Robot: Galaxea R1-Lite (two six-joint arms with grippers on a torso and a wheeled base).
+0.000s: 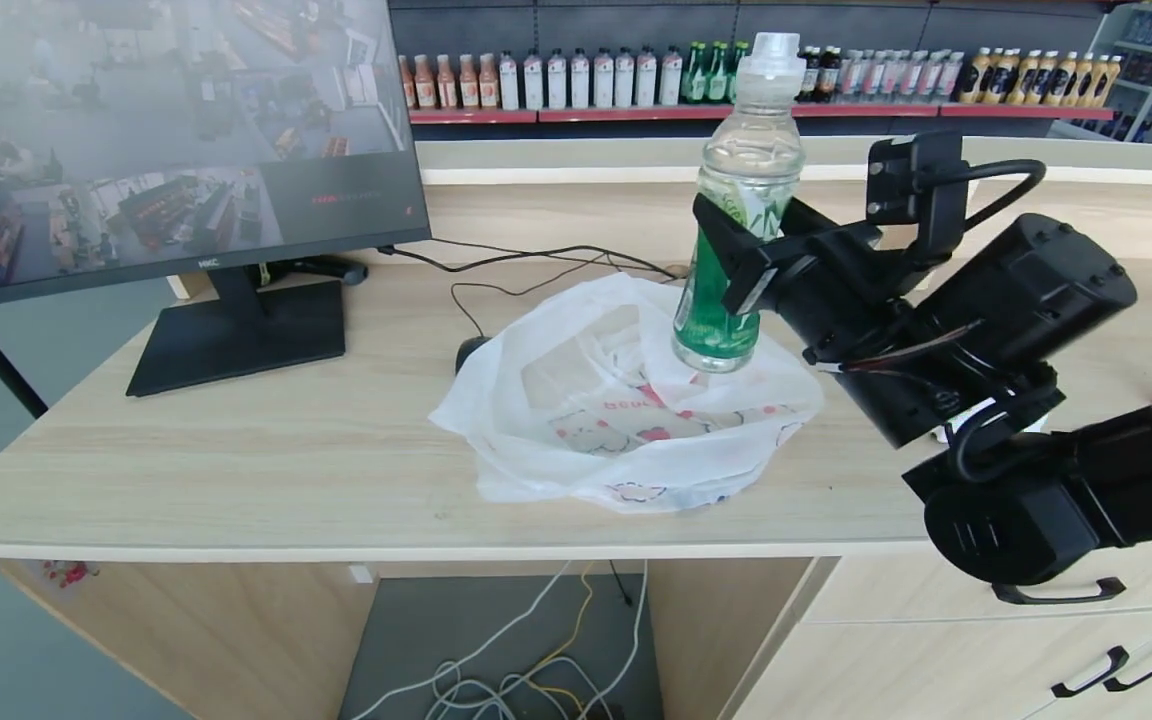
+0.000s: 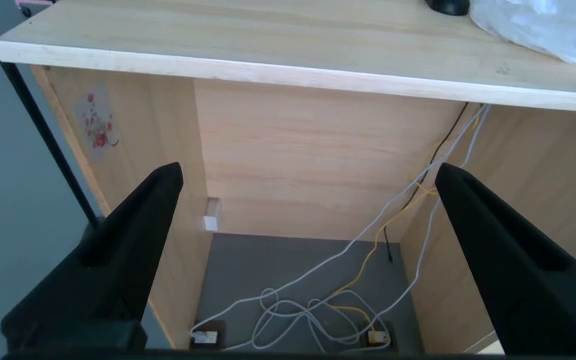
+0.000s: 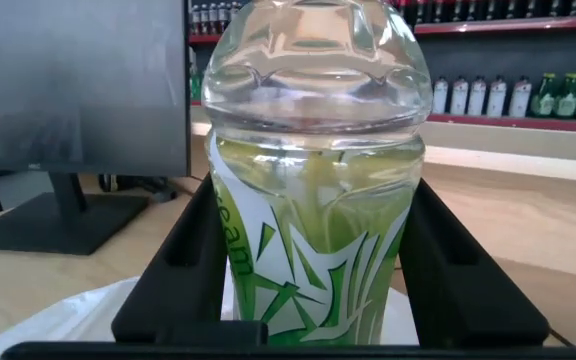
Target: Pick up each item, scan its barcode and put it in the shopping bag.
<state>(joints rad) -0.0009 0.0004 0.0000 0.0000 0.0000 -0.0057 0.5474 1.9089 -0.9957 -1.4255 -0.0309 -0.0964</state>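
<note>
Right gripper is clamped on the bottle, one black finger on each side of the labelled body, about mid-height. The bottle is held upright, off the desk, over the far right part of the bag. Whether its base touches the plastic cannot be told from the head view. It is clear plastic with a pale, translucent cap and a rounded, ribbed shoulder that looks clear above the liquid line. Below that a green wrap label with white leaf-like streaks covers the body. The liquid seen through the bottle is pale yellow-green. The barcode cannot be made out. The bag is thin white plastic with small red and pink print, lying crumpled and open-mouthed on the light wooden desk, near its middle. Left gripper is low, in front of the desk and below its top edge, with its two dark fingers spread wide and nothing between them. It faces the knee recess, where loose cables lie on the floor. A monitor on a black stand occupies the left of the desk, and a dark mouse lies just beside the bag's left rear edge. A shelf of drinks runs along the back wall.
</note>
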